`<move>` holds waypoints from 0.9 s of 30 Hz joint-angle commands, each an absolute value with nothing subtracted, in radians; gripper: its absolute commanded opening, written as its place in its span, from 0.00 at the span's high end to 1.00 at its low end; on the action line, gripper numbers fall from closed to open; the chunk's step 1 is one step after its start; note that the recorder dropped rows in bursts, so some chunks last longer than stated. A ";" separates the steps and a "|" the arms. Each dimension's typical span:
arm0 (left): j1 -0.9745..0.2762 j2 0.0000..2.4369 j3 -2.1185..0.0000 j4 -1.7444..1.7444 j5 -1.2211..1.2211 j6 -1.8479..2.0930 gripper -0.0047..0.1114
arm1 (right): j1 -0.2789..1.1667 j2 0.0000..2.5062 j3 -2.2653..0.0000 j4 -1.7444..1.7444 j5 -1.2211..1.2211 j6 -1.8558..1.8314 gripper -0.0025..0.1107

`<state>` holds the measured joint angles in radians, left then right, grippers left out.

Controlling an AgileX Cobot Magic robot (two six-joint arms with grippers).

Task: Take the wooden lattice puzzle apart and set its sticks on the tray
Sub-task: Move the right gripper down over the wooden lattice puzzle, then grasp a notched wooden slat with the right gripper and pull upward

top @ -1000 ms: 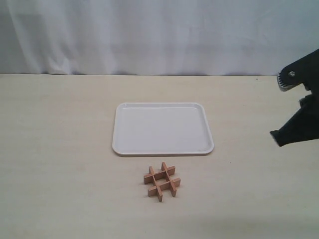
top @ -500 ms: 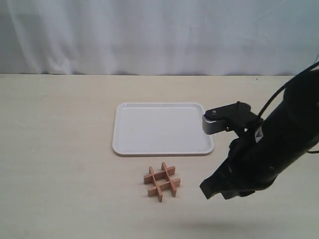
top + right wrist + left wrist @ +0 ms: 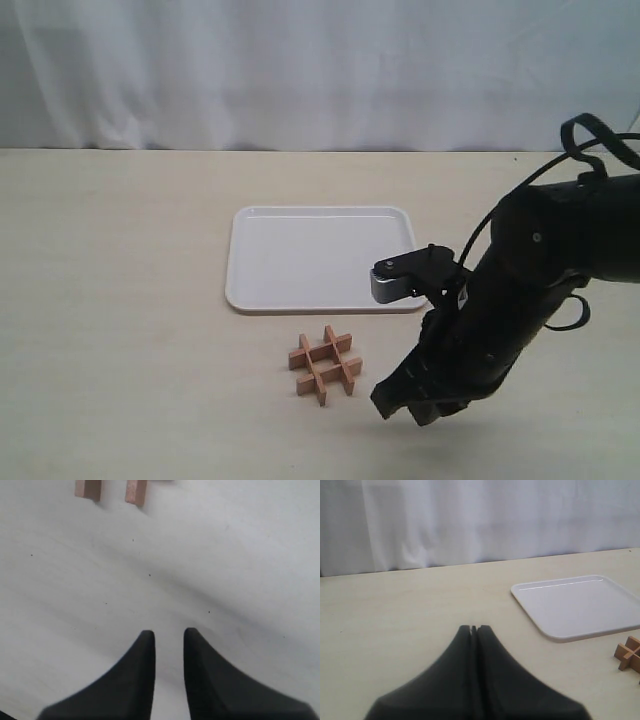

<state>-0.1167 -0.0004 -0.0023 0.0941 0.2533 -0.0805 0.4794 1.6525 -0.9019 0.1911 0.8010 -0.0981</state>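
If lowered with right gripper [image 3: 168,631] barely parted and empty, may shove wooden lattice puzzle [image 3: 325,364] instead of straddling a stick [image 3: 136,491].

My gripper [image 3: 168,633] hangs over the pale table [image 3: 235,565], jaws slightly parted with nothing between them. Beyond my fingertips, well apart from them, the ends of two sticks [image 3: 88,488] of the wooden lattice puzzle [image 3: 136,491] show.

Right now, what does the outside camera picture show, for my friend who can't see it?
The robot's black right gripper hangs just right of a small wooden lattice puzzle, not touching it, on a pale table. Behind the puzzle lie an empty white tray and a white curtain.
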 commanded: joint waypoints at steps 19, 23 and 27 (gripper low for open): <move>-0.116 0.000 0.000 0.093 0.242 -0.084 0.96 | 0.655 1.849 -1.092 -0.019 0.773 0.184 0.79; -0.116 0.000 0.000 0.093 0.242 -0.084 0.96 | 0.655 1.866 -1.092 -0.009 0.714 0.205 0.79; -0.116 0.000 0.000 0.093 0.242 -0.084 0.96 | 0.655 1.870 -1.092 -0.009 0.660 0.224 0.79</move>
<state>-0.1167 -0.0004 -0.0023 0.0941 0.2533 -0.0805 0.6521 1.8675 -1.0847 -0.0106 0.6974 0.2112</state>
